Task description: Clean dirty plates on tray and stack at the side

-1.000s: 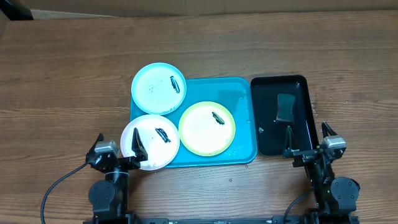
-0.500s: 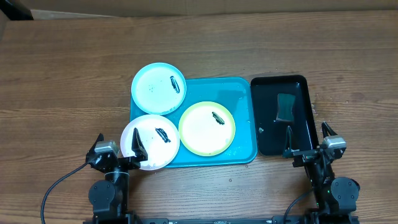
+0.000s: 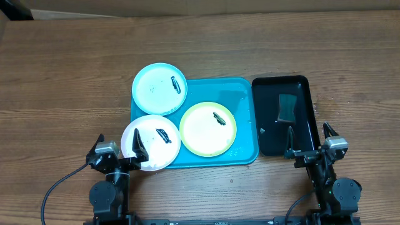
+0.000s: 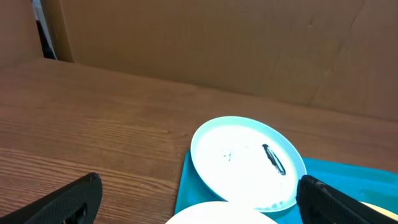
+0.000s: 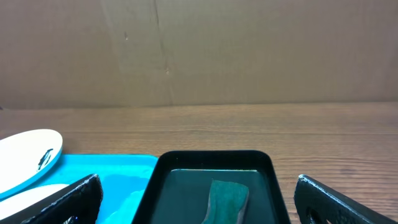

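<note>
Left gripper (image 3: 119, 148) hovers by the table's near edge, jaws wide and empty, beside the small round white plastic plate (image 3: 153, 140). This, the light blue plate (image 3: 159, 88) and the yellow-green rimmed plate (image 3: 208, 129) rest on the large turquoise plastic tray (image 3: 240, 100). All look light, stiff and slick, so pinch a raised rim. Right gripper (image 3: 308, 140), equally wide and empty, faces the glossy black tray (image 3: 300, 87) and its dark green sponge (image 3: 287, 107).

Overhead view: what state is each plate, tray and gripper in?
turquoise tray: holds all three plates
light blue plate: dirty, overhangs far-left corner
white plate: dirty, overhangs near-left corner
yellow-green plate: dirty, flat inside
black tray: holds a dark green sponge
left gripper: open, empty
right gripper: open, empty
</note>
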`<state>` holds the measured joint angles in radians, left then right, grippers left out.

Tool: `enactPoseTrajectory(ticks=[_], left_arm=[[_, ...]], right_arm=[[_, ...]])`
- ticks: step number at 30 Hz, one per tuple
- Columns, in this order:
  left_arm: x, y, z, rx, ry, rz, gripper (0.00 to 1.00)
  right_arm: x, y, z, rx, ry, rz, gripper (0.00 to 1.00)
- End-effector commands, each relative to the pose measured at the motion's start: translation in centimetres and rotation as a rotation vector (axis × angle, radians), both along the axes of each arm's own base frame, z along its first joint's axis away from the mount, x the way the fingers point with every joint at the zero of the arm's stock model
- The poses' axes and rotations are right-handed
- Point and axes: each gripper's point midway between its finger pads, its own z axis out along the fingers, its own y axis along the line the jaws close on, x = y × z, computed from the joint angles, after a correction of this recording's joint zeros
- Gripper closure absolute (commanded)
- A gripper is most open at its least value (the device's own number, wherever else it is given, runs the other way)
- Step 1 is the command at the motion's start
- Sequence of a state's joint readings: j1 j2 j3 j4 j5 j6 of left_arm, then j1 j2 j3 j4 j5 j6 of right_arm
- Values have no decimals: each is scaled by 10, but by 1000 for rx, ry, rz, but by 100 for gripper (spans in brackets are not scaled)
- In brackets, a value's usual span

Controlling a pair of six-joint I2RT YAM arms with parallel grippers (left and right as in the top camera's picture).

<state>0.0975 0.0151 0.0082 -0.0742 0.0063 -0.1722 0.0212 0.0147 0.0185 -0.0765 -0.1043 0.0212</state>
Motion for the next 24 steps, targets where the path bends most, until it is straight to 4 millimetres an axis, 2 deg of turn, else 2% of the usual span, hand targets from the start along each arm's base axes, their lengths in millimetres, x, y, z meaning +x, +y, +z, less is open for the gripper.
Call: enactPoseTrajectory(ticks=[1,5,8,10,13,16,22,24], left_arm=[[0,-1,11,11,-46,-1,0],[0,-1,24,-46,-105,-4,0],[0,-17,32,-88,-117,-93,0],[-5,-33,51,-106,-148,-188,0],[-15,-38,82,-108,-162,-211,0],[-29,-42,104,-118,-89,-221,0],[-43,-65,123,-162,231,-337,0],[-45,-75,130,-196,355,-393,0]], right_arm=[[0,2,-2,80,8,12,0],[0,2,3,87,-10,13,0],[-1,2,12,109,-40,16,0],[-2,2,17,156,-40,17,0],[-4,3,27,162,-48,21,0],[-8,3,44,186,-66,23,0],[-18,5,82,272,5,36,0],[-19,13,94,273,56,73,0]])
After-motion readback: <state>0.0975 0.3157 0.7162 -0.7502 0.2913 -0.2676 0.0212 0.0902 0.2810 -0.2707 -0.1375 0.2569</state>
